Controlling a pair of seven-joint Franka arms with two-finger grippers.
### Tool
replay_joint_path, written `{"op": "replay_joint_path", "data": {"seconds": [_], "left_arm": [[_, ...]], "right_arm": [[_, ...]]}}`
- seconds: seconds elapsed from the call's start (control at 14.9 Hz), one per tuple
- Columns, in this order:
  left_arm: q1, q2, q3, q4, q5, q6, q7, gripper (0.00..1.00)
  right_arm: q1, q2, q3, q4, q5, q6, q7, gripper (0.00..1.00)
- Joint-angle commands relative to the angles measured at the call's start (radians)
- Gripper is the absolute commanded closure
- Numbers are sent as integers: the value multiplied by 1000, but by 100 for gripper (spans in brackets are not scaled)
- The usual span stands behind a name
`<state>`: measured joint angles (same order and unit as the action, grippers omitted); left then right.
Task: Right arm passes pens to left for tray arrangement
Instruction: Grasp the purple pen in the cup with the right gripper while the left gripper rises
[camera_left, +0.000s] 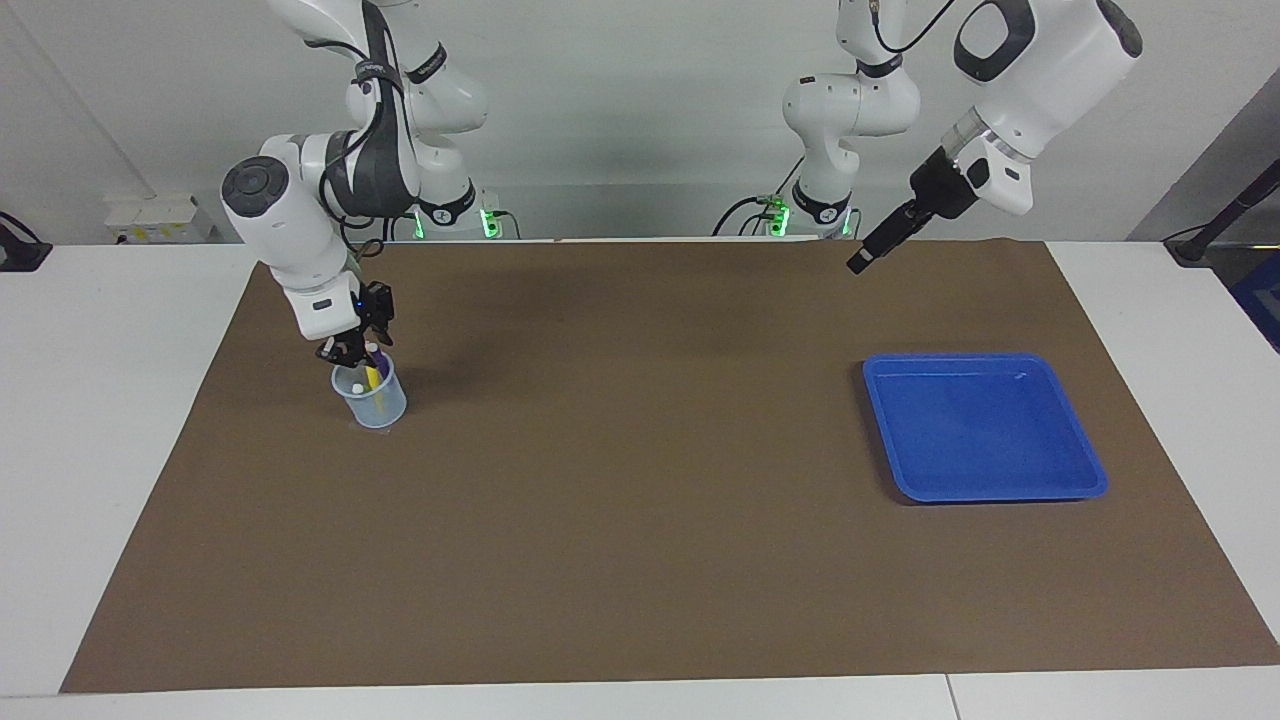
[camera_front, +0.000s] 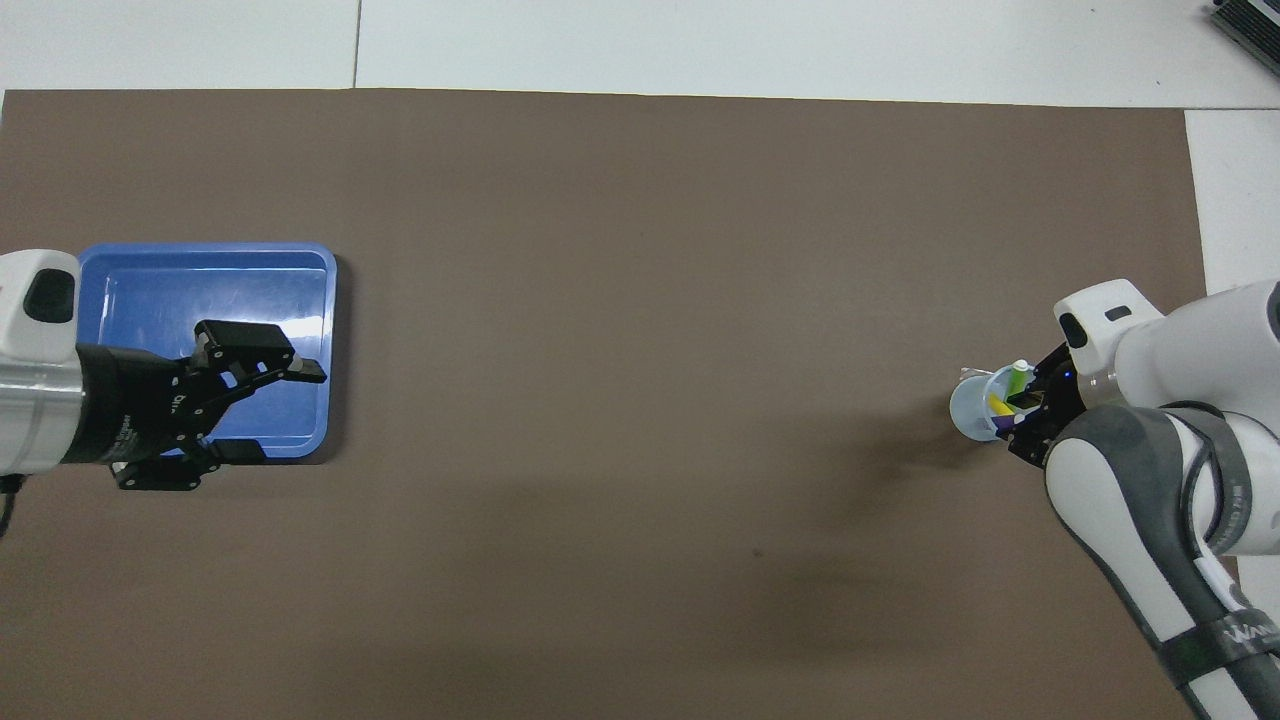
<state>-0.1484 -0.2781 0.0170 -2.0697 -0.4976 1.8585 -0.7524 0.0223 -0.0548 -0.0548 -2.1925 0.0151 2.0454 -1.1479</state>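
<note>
Three pens stand in a small translucent cup at the right arm's end of the mat: green, yellow and purple. My right gripper, with its blue light, is down at the cup's mouth among the pen tops; whether it grips one is not visible. The blue tray lies bare at the left arm's end. My left gripper hangs high over the mat by the tray, open, holding nothing.
A brown mat covers most of the white table. The two arm bases stand at the robots' edge of the table.
</note>
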Motion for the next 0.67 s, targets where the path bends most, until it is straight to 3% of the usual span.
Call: {"op": "replay_joint_path", "data": {"seconds": [0.0,0.13,0.2,0.4,0.6], "left_arm": [[-30,-67,12,-95,-83,96,-132,0],[-30,-76,11,-125,-146,145,-215,0],[-34,-76,11,-136,-169,163,-243,0],[-43,-76,9,-176,-240,192,-249,0],[-97,-75,8,-236,-268,298,-249,0]], "right_arm": [[-13,-25,1,-29,-15,21,-6,79],[-13,-23,1,-29,-15,21,-6,97],[-12,-23,1,-27,-15,21,-4,100],[-12,-16,3,-6,-15,19,2,100],[-12,-1,1,86,-15,-31,4,100]]}}
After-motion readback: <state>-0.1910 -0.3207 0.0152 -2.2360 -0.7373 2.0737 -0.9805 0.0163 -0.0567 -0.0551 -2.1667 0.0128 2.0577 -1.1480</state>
